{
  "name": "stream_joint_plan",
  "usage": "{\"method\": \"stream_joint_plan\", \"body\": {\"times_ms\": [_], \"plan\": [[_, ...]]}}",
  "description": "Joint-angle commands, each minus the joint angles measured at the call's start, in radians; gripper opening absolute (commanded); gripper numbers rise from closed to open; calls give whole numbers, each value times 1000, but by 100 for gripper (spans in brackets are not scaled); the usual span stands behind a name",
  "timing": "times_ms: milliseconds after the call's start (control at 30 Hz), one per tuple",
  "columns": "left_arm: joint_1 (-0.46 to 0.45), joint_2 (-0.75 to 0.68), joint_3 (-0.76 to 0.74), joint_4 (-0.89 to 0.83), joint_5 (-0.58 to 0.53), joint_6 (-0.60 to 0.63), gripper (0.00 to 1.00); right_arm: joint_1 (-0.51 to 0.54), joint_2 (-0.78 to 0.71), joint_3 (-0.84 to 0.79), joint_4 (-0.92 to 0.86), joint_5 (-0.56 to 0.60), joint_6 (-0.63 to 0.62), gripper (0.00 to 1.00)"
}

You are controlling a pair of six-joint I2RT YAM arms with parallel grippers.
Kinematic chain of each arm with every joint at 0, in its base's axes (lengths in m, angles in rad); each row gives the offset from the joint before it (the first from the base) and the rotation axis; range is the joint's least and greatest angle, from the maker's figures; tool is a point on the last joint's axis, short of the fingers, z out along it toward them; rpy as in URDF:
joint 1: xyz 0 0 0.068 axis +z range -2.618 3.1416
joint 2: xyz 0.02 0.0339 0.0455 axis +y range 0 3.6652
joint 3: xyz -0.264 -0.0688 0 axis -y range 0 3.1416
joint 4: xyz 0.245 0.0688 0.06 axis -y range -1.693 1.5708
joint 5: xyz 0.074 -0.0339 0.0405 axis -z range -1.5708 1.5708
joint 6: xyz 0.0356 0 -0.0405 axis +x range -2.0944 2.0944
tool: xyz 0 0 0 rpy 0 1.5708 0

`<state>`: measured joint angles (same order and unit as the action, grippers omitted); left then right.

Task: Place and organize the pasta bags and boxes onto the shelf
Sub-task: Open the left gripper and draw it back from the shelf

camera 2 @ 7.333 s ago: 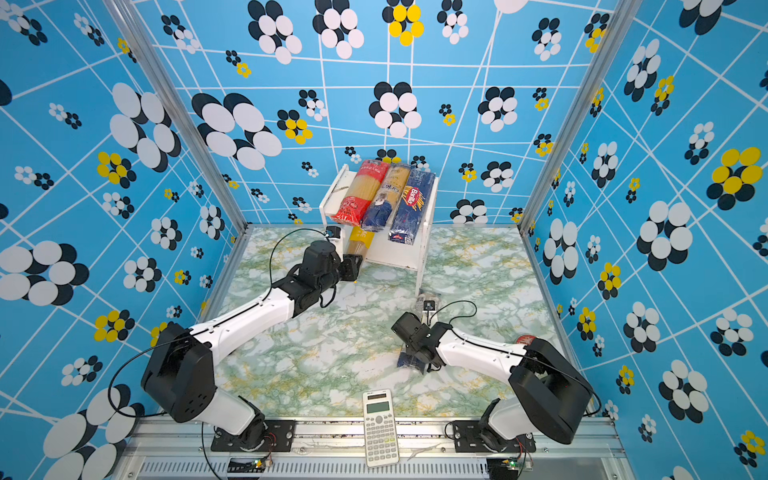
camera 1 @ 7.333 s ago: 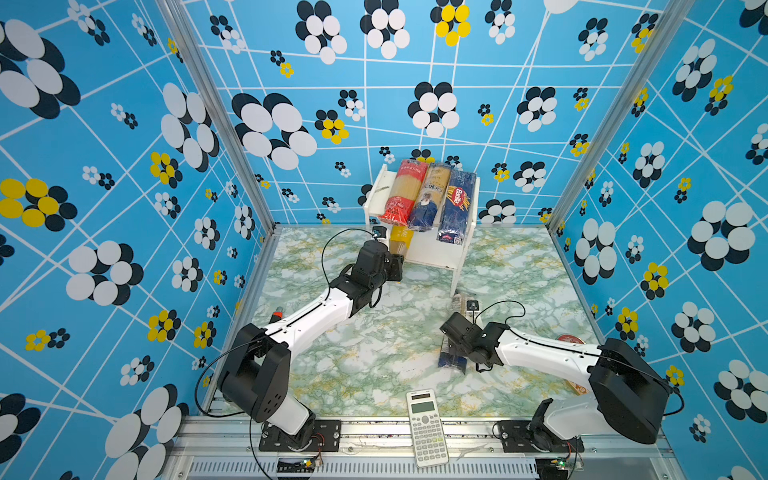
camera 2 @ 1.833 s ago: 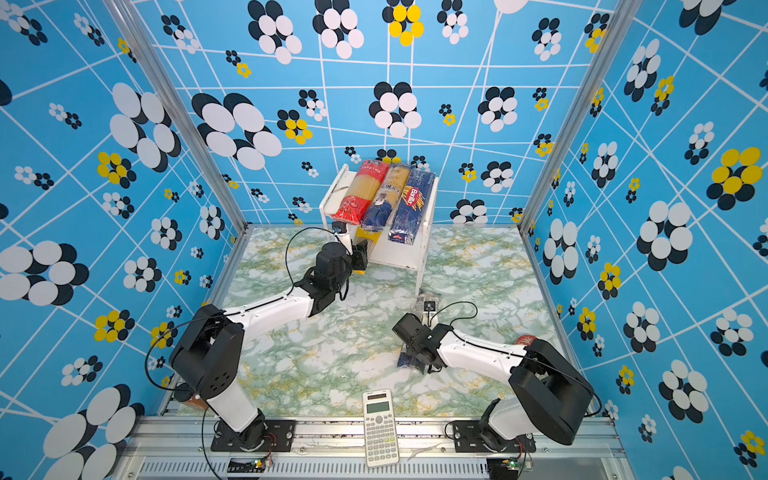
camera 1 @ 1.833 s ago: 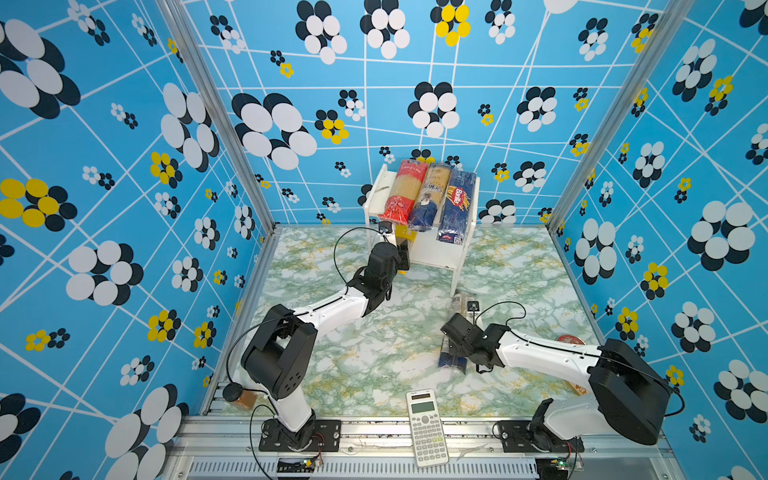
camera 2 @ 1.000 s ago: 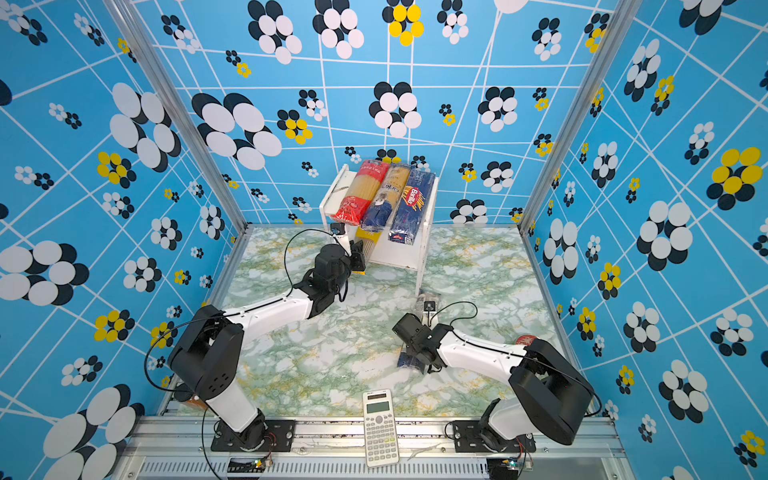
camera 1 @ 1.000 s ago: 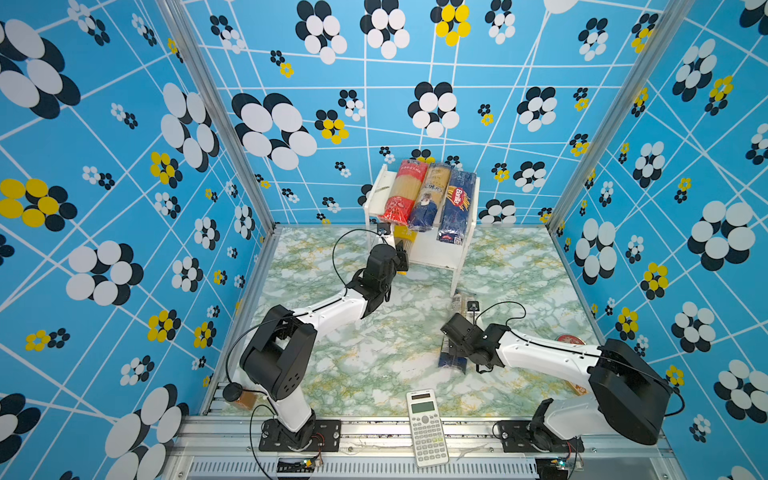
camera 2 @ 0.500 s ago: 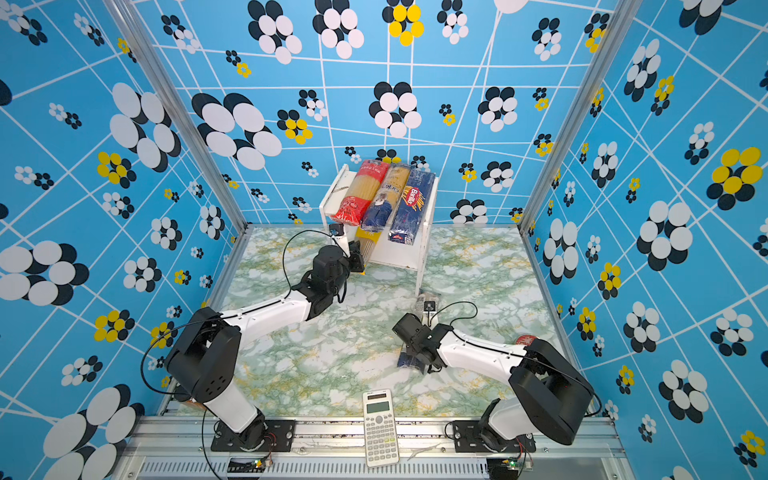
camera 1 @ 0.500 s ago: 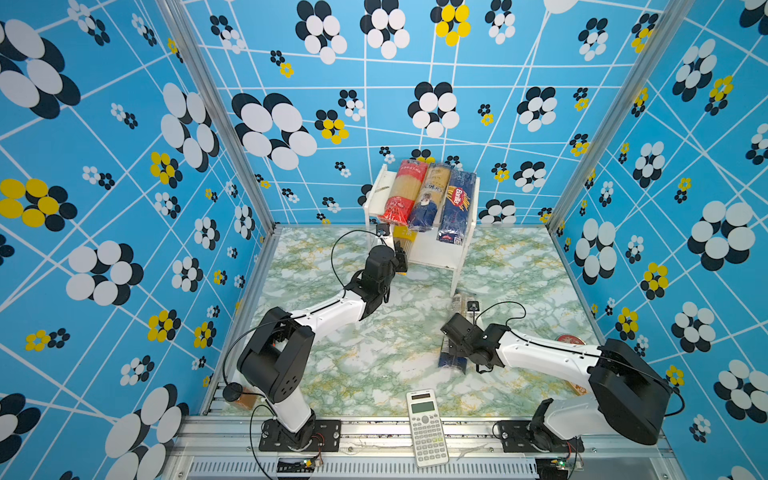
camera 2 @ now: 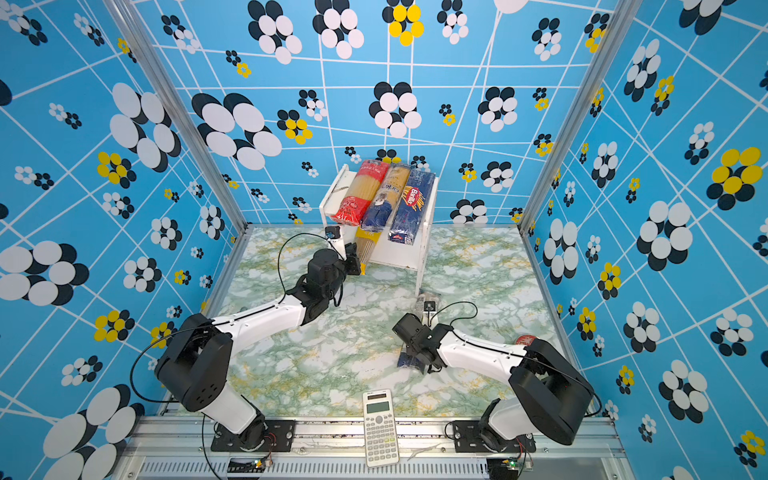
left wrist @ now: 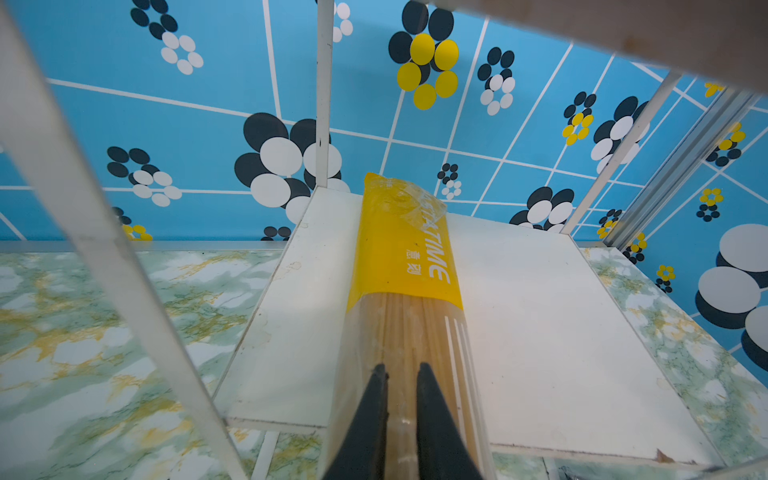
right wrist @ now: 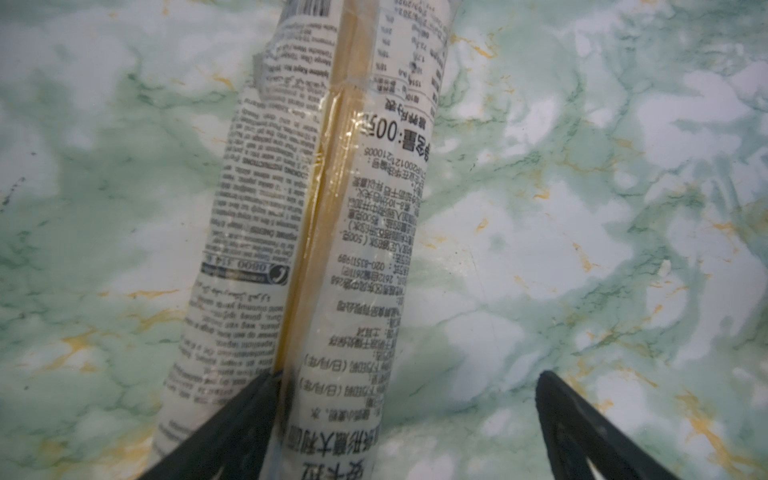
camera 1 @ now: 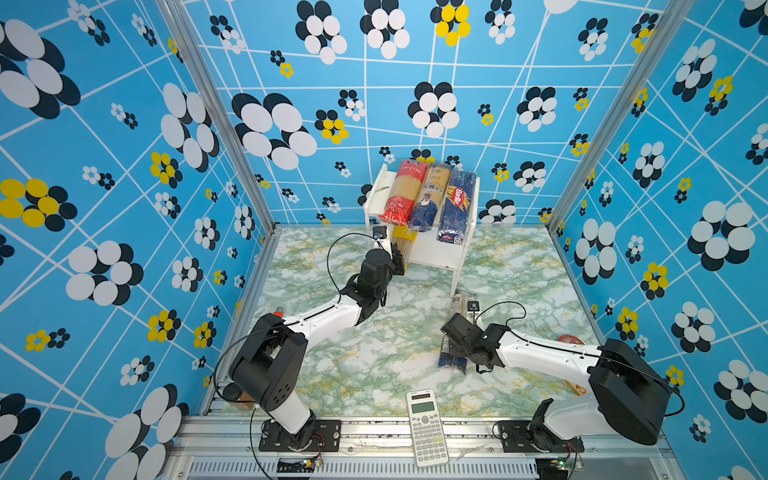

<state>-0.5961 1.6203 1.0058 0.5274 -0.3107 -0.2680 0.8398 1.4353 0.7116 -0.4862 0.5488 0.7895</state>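
the dark blue plastic pasta bag on the top board of the small white two-tier shelf carries the brand "barilla" in white on a red oval, legible in both top views. in the left wrist view, the yellow-ended clear plastic spaghetti bag shows white letters ending in "time" beside two chinese characters. in the right wrist view, the clear spaghetti bag with white printed panels shows "500" upside down among chinese print and a dark strip with a number starting "0800"; its small print is blurred.
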Motion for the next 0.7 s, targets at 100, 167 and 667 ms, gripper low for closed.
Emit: {"method": "stream_joint_plan", "body": {"times_ms": [100,167,667], "plan": [[-8,-88,-45,-1,6,10,16,-19,29,-36,-98,14,-23,99],[-8,-112,-58,-11,4,15,16,-19,28,-34,-97,13,-23,99],[-20,-301,-233,-122,23,-31,23,-20,36,-9,-111,2,-22,99]]}}
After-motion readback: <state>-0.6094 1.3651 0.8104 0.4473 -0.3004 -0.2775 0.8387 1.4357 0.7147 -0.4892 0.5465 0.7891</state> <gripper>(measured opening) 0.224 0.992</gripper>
